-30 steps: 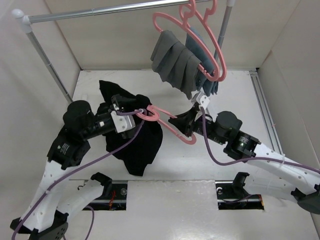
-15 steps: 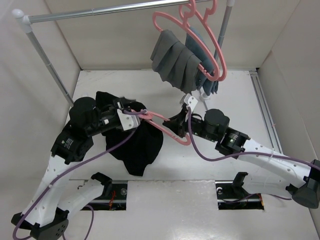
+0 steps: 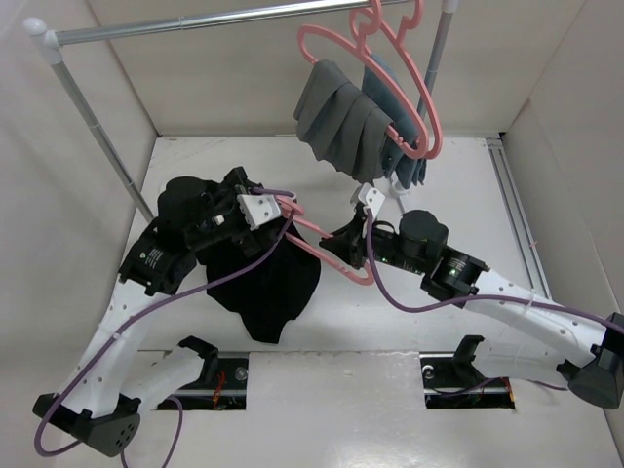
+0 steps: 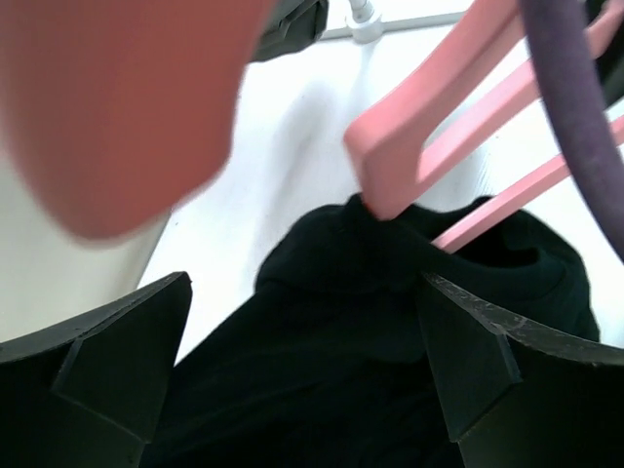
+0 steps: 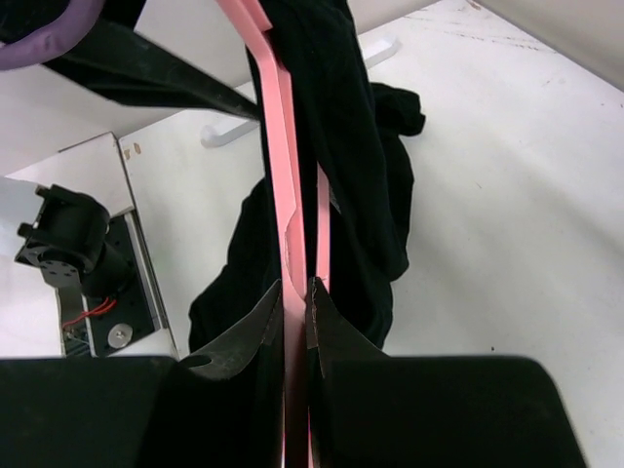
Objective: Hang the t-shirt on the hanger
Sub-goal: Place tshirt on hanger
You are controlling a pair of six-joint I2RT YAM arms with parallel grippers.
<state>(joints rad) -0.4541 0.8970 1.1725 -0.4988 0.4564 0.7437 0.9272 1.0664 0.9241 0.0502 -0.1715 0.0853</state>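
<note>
The right claw (image 5: 294, 285) is pressed tight on the thin pink bar of the hanger (image 5: 278, 146), pinching it near one end. The hanger is held up off the tabletop (image 3: 458, 195) at a tilt. It reaches from the right claw across to the left arm.

The black t-shirt (image 3: 268, 278) hangs down from the far end of the hanger, close to the left claw (image 4: 304, 281). Its lower part droops low over the tabletop in front of the left arm. In the left wrist view, one pink tip of the hanger pokes into an opening at the top of the t-shirt.

The left claw is spread wide, with bunched black cloth between its two fingers (image 4: 117, 370). Fingers and cloth are both black, so it is hard to tell if they touch.

A purple cable (image 4: 570, 107) from the left arm crosses in front of the t-shirt. At the back, a grey cloth (image 3: 336, 122) hangs from a metal rail (image 3: 195, 21), well apart from the t-shirt
</note>
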